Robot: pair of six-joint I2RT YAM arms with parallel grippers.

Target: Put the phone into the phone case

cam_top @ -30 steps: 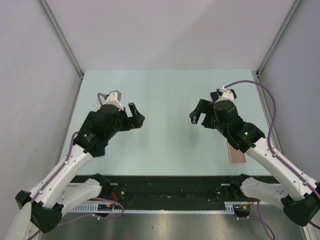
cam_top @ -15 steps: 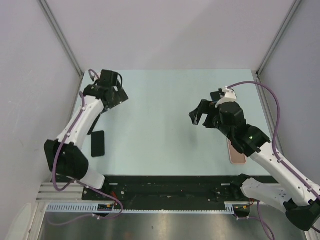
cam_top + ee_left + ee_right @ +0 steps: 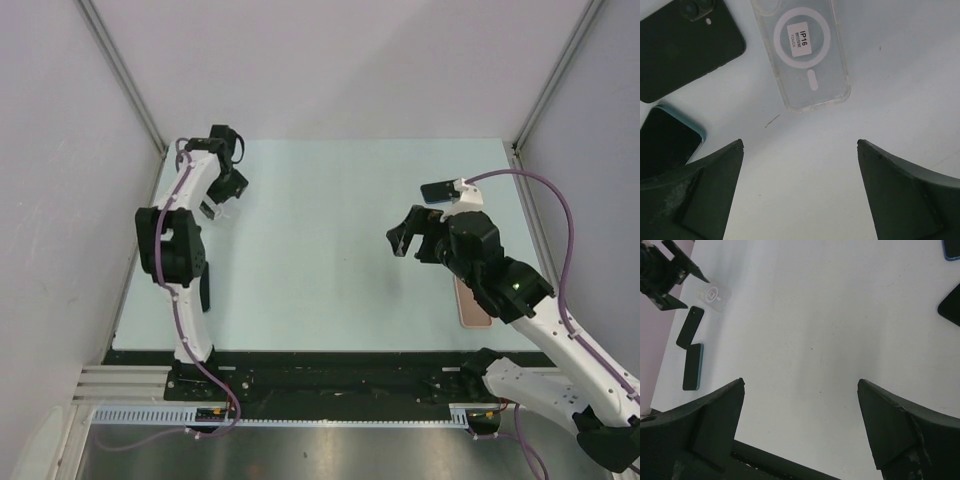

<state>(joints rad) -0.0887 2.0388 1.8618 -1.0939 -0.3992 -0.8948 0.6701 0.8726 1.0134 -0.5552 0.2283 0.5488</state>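
A clear phone case [image 3: 805, 50] with a white ring and an "IP16" label lies flat at the far left of the table. It also shows in the right wrist view [image 3: 715, 294] and faintly in the top view [image 3: 212, 210]. A black phone [image 3: 685, 45] lies back up beside it, and a dark phone with a teal edge [image 3: 667, 142] lies nearer. My left gripper [image 3: 800, 142] is open and empty, hovering just short of the case; in the top view it [image 3: 230, 185] is at the far left. My right gripper [image 3: 405, 232] is open and empty over the table's right middle.
A pink phone [image 3: 472, 305] lies at the right, partly under my right arm. A dark item [image 3: 437, 190] lies farther back on the right. The left arm covers the black phone in the top view. Side walls stand close on both sides.
My left arm has swung farther to the left and back, and down to just short of the clear case. My right gripper has shifted slightly to the right.
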